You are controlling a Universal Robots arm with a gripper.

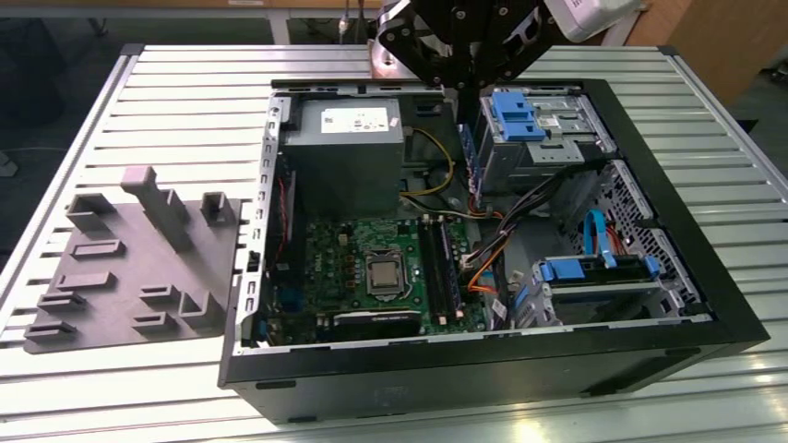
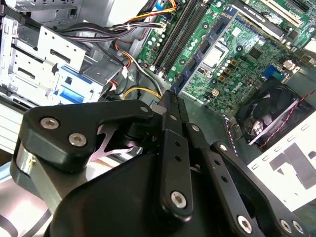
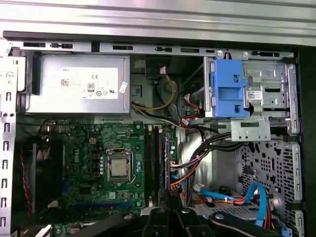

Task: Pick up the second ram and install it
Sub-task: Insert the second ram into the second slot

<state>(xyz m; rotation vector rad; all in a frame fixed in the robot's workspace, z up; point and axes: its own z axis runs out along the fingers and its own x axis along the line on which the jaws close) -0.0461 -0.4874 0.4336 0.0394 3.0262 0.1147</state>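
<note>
- The claw (image 1: 460,97) hangs over the far side of an open computer case (image 1: 493,365). Its two black fingers are clenched on the second ram (image 1: 466,148).
- In the exterior view the second ram is a thin, blue-edged strip just under the claw. It is in the air and touches nothing but the fingers.
- There it appears over the gap between the grey power supply (image 1: 345,138) and the blue drive caddy (image 1: 515,115), well above the motherboard (image 1: 339,258).
- In the second wrist view the claw (image 2: 167,96) is pressed shut. The second ram (image 2: 202,49) runs out from its tips edge-on, with dark chips along a blue-green board.
- In the first wrist view the claw (image 3: 168,197) holds the second ram (image 3: 167,163) lengthwise in line with the long black memory slots (image 3: 153,158).
- The stick seems to be pinched by its flat faces. That probably leaves its contact edge free and keeps it parallel to the slots.
- The memory slots lie just beside the processor socket (image 3: 118,168), near the middle of the case floor. I cannot tell whether any slot is already filled.
- The case lies on its side with the panel off, so the motherboard faces up toward the arm. It fills the slatted worktop (image 1: 185,83) toward the exterior view's right edge.
- A grey tray (image 1: 124,277) with raised blocks sits near the worktop's edge at the exterior view's left. The blocks likely hold parts upright for gripping.
</note>
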